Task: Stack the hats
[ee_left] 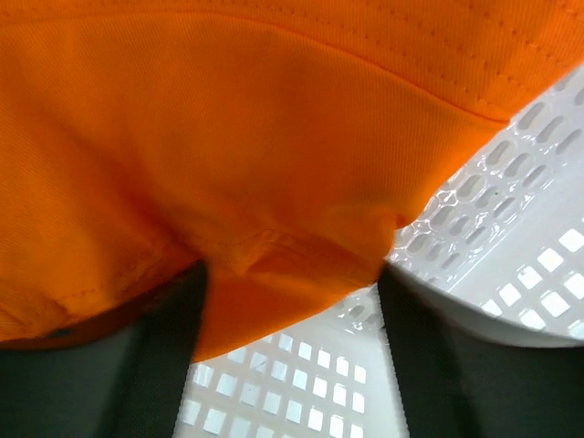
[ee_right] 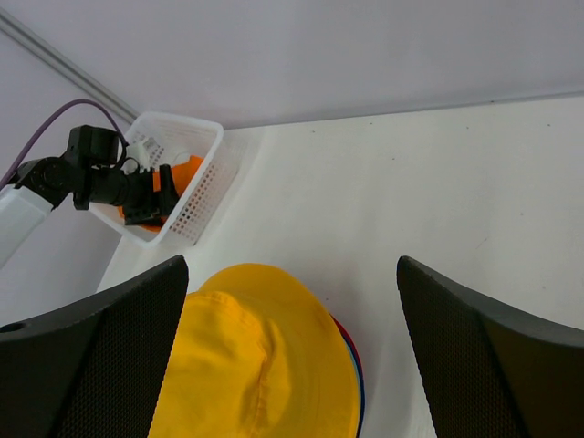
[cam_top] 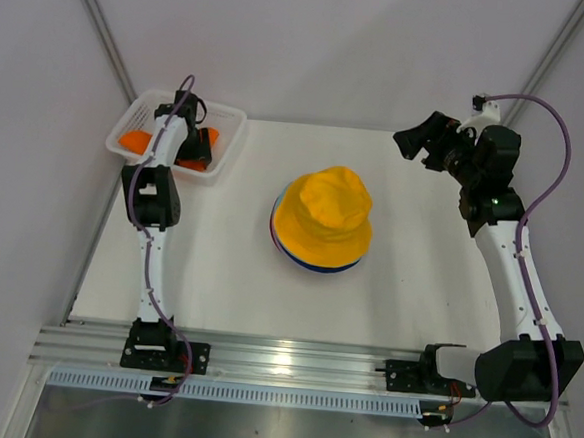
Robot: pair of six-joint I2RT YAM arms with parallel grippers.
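- In the far-left corner of the table (cam_top: 417, 288), our left gripper (cam_top: 190, 144) reached down into a white basket (cam_top: 233, 143), where the orange hat (cam_top: 134, 141) lay.
- Through the left wrist camera, we saw its jaws well apart on either side of a fold of orange cloth. We judged that they had not yet pinched it firmly.
- At the middle of the table sat the stack, with the yellow hat (cam_top: 324, 216) on top and a blue brim (cam_top: 319, 269) showing beneath it.
- Our right gripper (cam_top: 409, 142) hung above the far-right side, jaws spread wide and holding nothing, well apart from the stack.
- We judged that a thin fold might slip free on the lift, and the hat would drop back into the basket.
- The floppy brim could catch on the basket's slatted wall, and the light basket might be dragged or tipped.
- Held by one edge, the hat would hang limp. It might land lopsided on the stack and push the yellow hat askew.
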